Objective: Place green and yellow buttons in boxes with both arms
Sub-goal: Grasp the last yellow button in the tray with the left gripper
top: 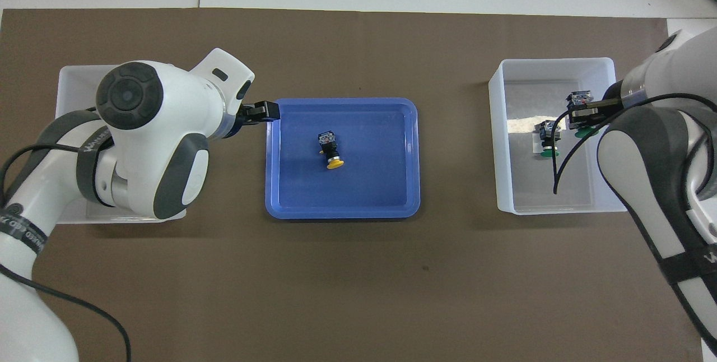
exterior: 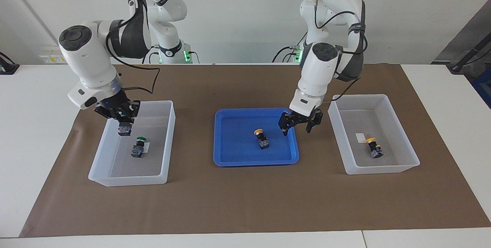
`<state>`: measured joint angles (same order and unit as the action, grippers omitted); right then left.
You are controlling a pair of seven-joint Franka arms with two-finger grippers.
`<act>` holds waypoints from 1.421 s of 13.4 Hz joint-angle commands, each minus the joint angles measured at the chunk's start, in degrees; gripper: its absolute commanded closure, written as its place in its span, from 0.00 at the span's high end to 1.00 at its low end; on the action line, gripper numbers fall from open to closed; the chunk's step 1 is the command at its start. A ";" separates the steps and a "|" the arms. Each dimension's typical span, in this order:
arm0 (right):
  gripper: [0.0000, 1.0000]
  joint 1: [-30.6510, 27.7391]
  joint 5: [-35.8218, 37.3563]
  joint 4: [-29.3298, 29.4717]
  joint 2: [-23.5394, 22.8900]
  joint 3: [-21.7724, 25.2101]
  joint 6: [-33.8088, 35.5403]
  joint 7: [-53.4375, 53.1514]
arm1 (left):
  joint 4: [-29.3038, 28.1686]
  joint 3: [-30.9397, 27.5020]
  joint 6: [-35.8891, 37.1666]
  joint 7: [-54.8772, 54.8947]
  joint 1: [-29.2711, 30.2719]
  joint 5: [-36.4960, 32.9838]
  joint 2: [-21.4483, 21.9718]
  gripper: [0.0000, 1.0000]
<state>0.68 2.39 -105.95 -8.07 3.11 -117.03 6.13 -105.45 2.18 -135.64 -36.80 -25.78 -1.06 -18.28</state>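
My right gripper [exterior: 123,121] is shut on a green button [exterior: 124,128] and holds it over the box [exterior: 130,181] at the right arm's end; it also shows in the overhead view [top: 585,110], with the held button [top: 580,97] in it. A second green button [exterior: 138,146] lies in that box [top: 498,143]. My left gripper [exterior: 296,129] is open and empty over the blue tray's edge [exterior: 255,161]. One yellow button [exterior: 262,139] lies in the tray. Another yellow button [exterior: 374,147] lies in the box [exterior: 383,169] at the left arm's end.
A brown mat [exterior: 245,202] covers the table under the tray and both boxes. In the overhead view the left arm hides most of its box [top: 70,79]. A small white label [exterior: 360,137] lies in that box.
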 commanded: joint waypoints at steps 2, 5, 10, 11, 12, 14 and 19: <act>0.00 -0.24 0.25 -4.26 0.69 -0.73 -3.90 0.99 | 2.71 -1.04 -3.30 -5.46 -3.22 -1.85 -4.56 1.00; 0.00 -0.15 0.07 -7.07 0.34 -0.82 -7.23 -0.32 | 2.88 -1.04 -7.70 -8.36 -4.63 -1.85 -7.11 1.00; 0.03 0.11 -1.06 -11.98 -1.15 -0.91 -13.89 -4.27 | 1.13 -0.86 -10.17 -8.02 -5.24 -2.02 -8.09 1.00; 0.13 0.11 -1.94 -13.30 -1.24 -0.91 -15.40 -4.54 | 0.08 -0.77 -10.60 -8.02 -5.86 -2.02 -7.91 1.00; 0.19 0.20 -2.65 -13.66 -1.42 -0.91 -15.50 -4.72 | -0.88 -0.77 -10.95 -8.11 -6.73 -2.02 -7.65 0.97; 0.49 0.20 -3.09 -13.93 -2.03 -0.91 -15.77 -5.60 | -1.51 -0.77 -10.52 -8.98 -7.44 -1.84 -7.21 0.45; 1.00 0.20 -3.09 -9.91 -1.07 -1.17 -14.55 -7.26 | -0.81 -1.39 -4.90 -10.13 -6.84 -2.02 -5.46 0.00</act>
<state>1.16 0.28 -117.81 -10.44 2.67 -132.20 0.72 -105.65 1.60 -143.51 -45.59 -32.61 -1.50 -25.93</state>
